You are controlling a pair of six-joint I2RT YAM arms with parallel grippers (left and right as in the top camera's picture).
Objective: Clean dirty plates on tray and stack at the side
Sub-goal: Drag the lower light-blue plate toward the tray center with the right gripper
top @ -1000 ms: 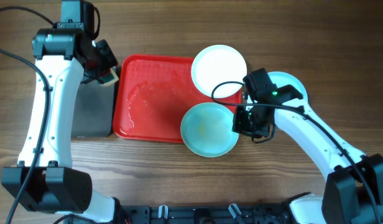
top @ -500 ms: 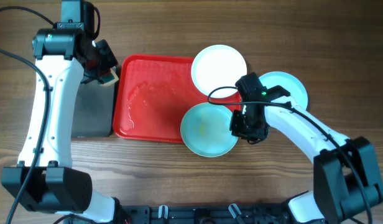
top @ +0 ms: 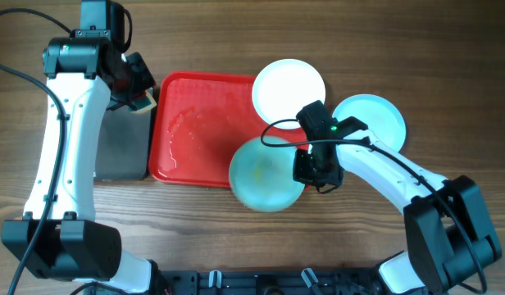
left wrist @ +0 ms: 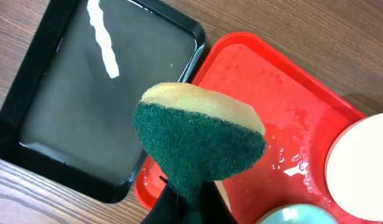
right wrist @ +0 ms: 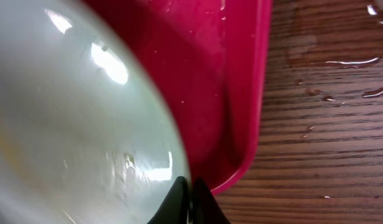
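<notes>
My right gripper (right wrist: 190,188) has its two fingers drawn nearly together, pinched on the edge of a round pale turquoise plate (right wrist: 73,118). On the wrist view the plate fills the left side, with the fingertips meeting at its rim. From overhead I see the right gripper (top: 307,168) at that plate's right edge. The round pale turquoise plate (top: 265,174) lies over the near right corner of the large red plastic tray (top: 195,139), and part of it hangs past the rim above the wooden table (top: 236,238). It looks a little blurred, and I cannot tell whether it rests on the tray or is lifted off it.

A plain white round plate (top: 288,88) sits across the tray's far right corner. A second pale turquoise plate (top: 374,119) lies on the table just right of the tray, beside the right arm.

My left gripper (left wrist: 182,202) is clamped on a yellow sponge with a green scouring face (left wrist: 201,140), which hangs above the seam between the red tray and a narrow black tray (left wrist: 86,106) with a wet sheen.
</notes>
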